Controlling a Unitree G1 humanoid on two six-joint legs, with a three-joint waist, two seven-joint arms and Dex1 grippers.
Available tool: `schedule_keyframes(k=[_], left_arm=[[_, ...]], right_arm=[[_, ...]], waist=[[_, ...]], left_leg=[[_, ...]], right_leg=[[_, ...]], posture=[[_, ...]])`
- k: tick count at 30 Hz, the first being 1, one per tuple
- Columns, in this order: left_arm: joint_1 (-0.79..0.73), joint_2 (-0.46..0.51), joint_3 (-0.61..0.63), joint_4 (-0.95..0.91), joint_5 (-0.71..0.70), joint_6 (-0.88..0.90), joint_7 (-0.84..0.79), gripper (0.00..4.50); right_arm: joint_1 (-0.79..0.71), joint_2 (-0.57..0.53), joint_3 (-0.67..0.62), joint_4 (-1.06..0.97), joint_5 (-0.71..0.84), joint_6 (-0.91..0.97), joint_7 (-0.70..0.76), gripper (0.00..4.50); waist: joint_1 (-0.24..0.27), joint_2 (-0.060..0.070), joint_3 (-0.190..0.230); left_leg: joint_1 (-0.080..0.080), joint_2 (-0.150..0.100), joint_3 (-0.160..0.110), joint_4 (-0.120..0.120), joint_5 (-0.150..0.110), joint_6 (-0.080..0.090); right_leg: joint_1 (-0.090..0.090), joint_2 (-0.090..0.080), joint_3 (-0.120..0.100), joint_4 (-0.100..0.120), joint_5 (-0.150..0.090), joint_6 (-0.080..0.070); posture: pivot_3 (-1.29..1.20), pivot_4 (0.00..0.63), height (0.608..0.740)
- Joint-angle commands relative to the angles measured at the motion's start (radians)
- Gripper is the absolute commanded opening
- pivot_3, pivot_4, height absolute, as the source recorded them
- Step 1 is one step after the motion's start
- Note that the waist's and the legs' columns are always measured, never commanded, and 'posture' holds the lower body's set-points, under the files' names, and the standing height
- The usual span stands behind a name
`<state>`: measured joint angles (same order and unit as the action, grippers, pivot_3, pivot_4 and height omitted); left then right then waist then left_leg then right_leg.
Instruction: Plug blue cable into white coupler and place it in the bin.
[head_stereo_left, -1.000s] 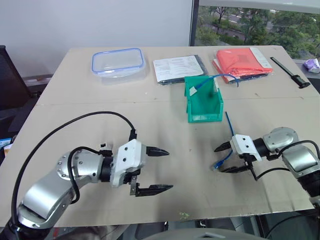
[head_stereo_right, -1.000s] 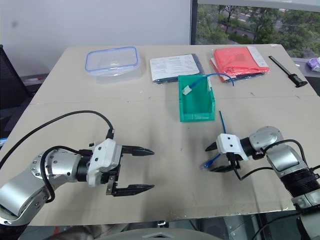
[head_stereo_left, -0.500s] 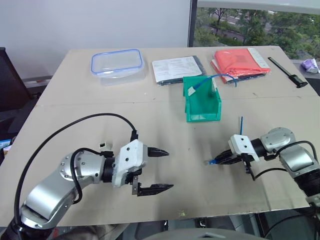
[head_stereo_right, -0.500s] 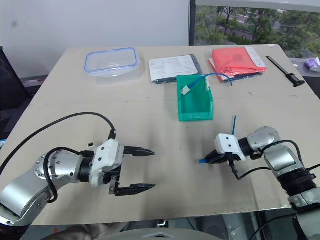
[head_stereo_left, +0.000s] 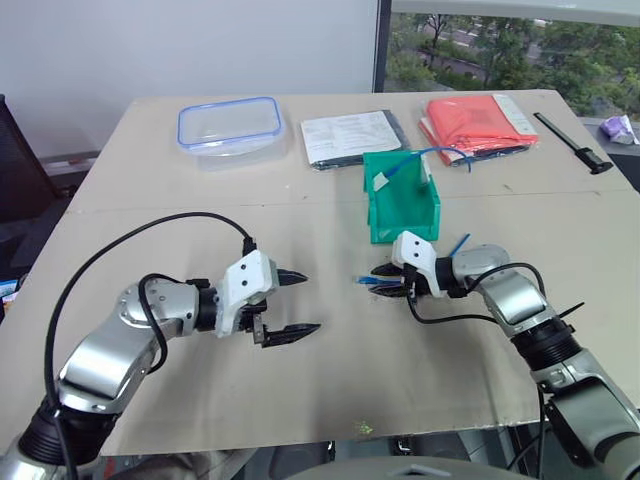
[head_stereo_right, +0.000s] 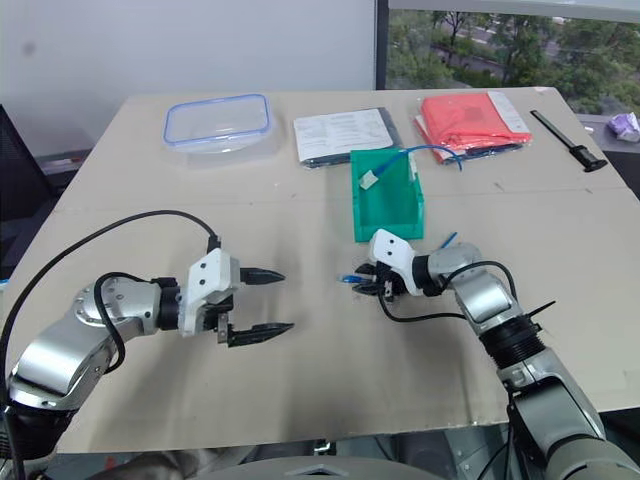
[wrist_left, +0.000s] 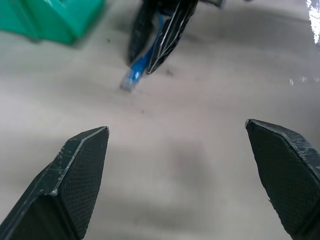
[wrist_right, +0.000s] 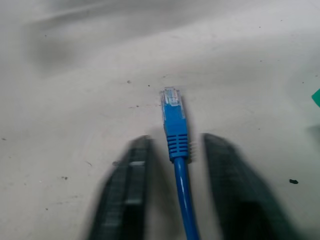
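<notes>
My right gripper (head_stereo_left: 382, 281) has swung in from well out to the right of the small green plastic bin (head_stereo_left: 403, 234) and now sits just in front of the bin's low front wall. It has brought the thin bright-blue network cable (wrist_right: 174, 122) with it. The cable runs through this gripper, its clear plug sticking out ahead and low over the tan tabletop (head_stereo_left: 450, 380), pointing away from the bin toward my other arm. I am not clamped on the cable now. My left gripper (head_stereo_left: 310, 302) has eased closer to the bin too, in front of it and to its left, and it stays spread wide with nothing in it. So the plug is now presented between my two arms, but the mating cannot start while my left side holds no coupler. Inside the bin lies another blue cable (head_stereo_left: 410, 165) ending in a small white piece (head_stereo_left: 381, 181), which I judge to be a coupler already fitted.
</notes>
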<state>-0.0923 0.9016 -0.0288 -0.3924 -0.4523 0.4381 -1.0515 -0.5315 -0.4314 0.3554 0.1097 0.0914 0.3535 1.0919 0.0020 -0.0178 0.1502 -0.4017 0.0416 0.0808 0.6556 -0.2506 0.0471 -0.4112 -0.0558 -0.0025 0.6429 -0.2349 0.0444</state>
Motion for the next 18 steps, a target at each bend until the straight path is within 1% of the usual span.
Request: schedule_keyframes(k=[1, 3, 4, 8, 11, 15, 18], left_arm=[[-0.074, -0.035, -0.046, 0.059, 0.028, -0.031, -0.029, 4.50], [-0.125, -0.069, -0.083, 0.107, 0.055, -0.040, -0.031, 4.50], [-0.153, -0.089, -0.101, 0.132, 0.067, -0.046, -0.032, 4.50], [-0.265, -0.159, -0.189, 0.253, 0.126, -0.096, -0.084, 4.50], [-0.368, -0.212, -0.257, 0.398, 0.188, -0.156, -0.137, 4.50], [-0.504, -0.278, -0.343, 0.593, 0.283, -0.236, -0.200, 4.50], [-0.574, -0.321, -0.381, 0.693, 0.328, -0.301, -0.247, 4.50]], right_arm=[[0.034, -0.028, -0.092, -0.144, 0.080, 0.028, -0.009, 3.22], [0.067, -0.034, -0.152, -0.213, 0.129, 0.053, -0.038, 4.12], [0.087, -0.032, -0.185, -0.249, 0.158, 0.070, -0.056, 4.47], [0.219, -0.024, -0.296, -0.400, 0.280, 0.123, -0.111, 4.47], [0.375, -0.035, -0.341, -0.454, 0.298, 0.039, -0.113, 4.47], [0.586, -0.035, -0.403, -0.517, 0.321, -0.008, -0.152, 4.47], [0.699, -0.045, -0.430, -0.546, 0.305, -0.060, -0.171, 4.47]], waist=[[0.006, 0.000, 0.000], [0.009, 0.000, 0.000], [0.010, 0.000, 0.000], [0.013, -0.002, 0.000], [0.013, -0.002, 0.000], [0.010, -0.002, 0.000], [0.009, -0.003, 0.000]], left_leg=[[0.000, 0.000, 0.000, 0.000, 0.000, 0.000], [0.000, 0.000, 0.000, 0.000, 0.000, 0.000], [0.000, 0.000, 0.000, 0.000, 0.000, 0.000], [0.000, -0.001, 0.000, 0.000, 0.000, 0.000], [0.000, -0.001, 0.000, 0.000, 0.000, 0.000], [-0.001, -0.001, 0.003, 0.000, 0.000, 0.000], [-0.002, -0.001, 0.003, 0.001, 0.000, 0.000]], right_leg=[[0.000, 0.000, 0.000, 0.000, 0.000, 0.000], [0.000, 0.000, 0.000, 0.000, 0.000, 0.000], [0.000, 0.000, 0.000, 0.000, 0.000, 0.000], [0.000, 0.001, 0.000, 0.000, 0.000, 0.000], [0.001, 0.001, -0.001, 0.000, 0.000, 0.000], [0.000, 0.002, -0.001, 0.000, 0.000, 0.001], [0.000, 0.002, -0.001, 0.000, 0.000, 0.001]], posture=[[0.00, 0.150, 0.740], [0.00, 0.150, 0.740], [0.00, 0.150, 0.740], [0.00, 0.150, 0.740], [0.00, 0.150, 0.740], [0.00, 0.150, 0.740], [0.00, 0.150, 0.740]])
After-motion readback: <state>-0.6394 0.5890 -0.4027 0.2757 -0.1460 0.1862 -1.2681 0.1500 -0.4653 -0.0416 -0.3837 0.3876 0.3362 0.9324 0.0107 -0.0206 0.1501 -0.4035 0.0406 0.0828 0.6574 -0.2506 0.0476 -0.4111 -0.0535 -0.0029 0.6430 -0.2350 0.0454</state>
